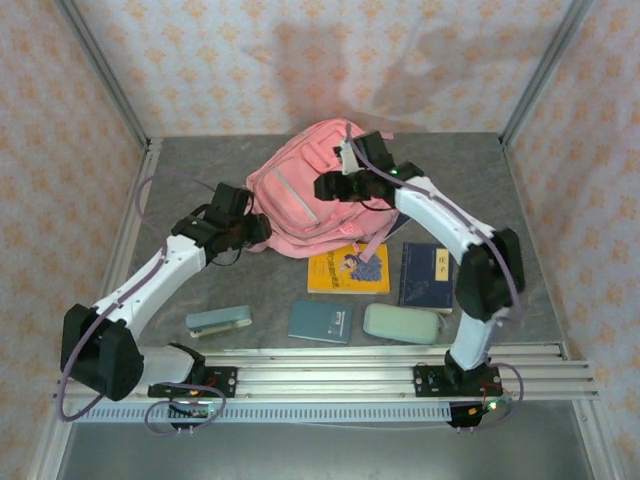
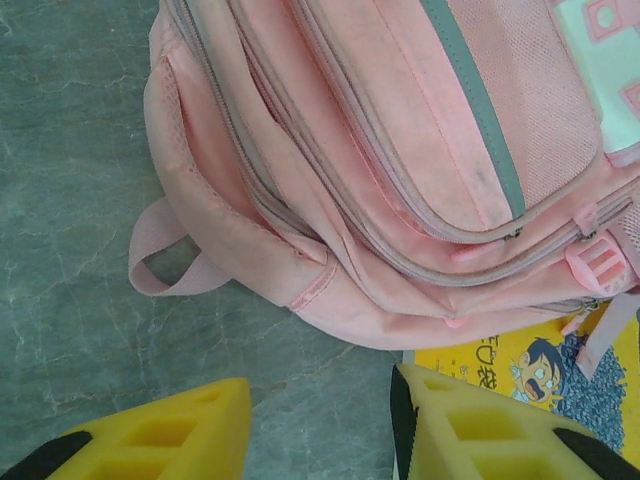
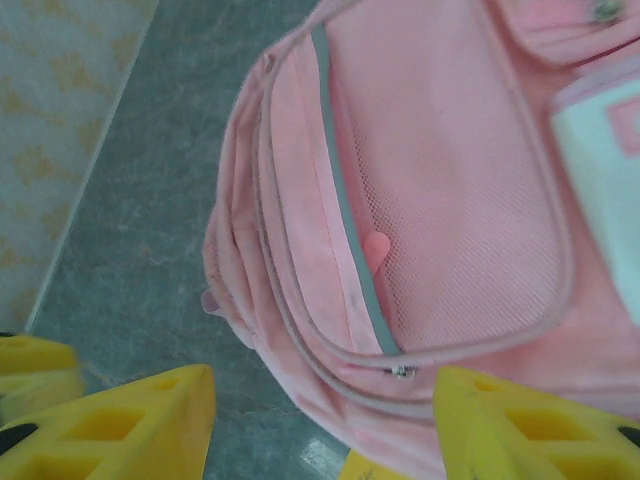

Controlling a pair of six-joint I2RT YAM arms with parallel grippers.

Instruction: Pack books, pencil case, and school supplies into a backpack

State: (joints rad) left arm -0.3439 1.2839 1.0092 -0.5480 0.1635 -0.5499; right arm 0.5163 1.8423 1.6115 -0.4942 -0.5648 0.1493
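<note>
The pink backpack (image 1: pixel 305 195) lies flat at the middle of the table, zips shut in both wrist views (image 2: pixel 400 150) (image 3: pixel 440 230). My left gripper (image 1: pixel 256 230) (image 2: pixel 322 405) stands open and empty over bare table at the bag's left corner. My right gripper (image 1: pixel 335 186) (image 3: pixel 322 410) hangs open and empty just above the bag's front pockets. In front of the bag lie the yellow book (image 1: pixel 348 268) (image 2: pixel 520 370), a navy book (image 1: pixel 425 275), a teal notebook (image 1: pixel 320 321), the mint pencil case (image 1: pixel 400 323) and the blue-grey stapler bar (image 1: pixel 218 321).
The grey table (image 1: pixel 200 175) has metal frame posts at its back corners and patterned walls around it. An aluminium rail (image 1: pixel 400 378) with the arm bases runs along the near edge. A pink strap loop (image 2: pixel 165 260) sticks out from the bag's left side.
</note>
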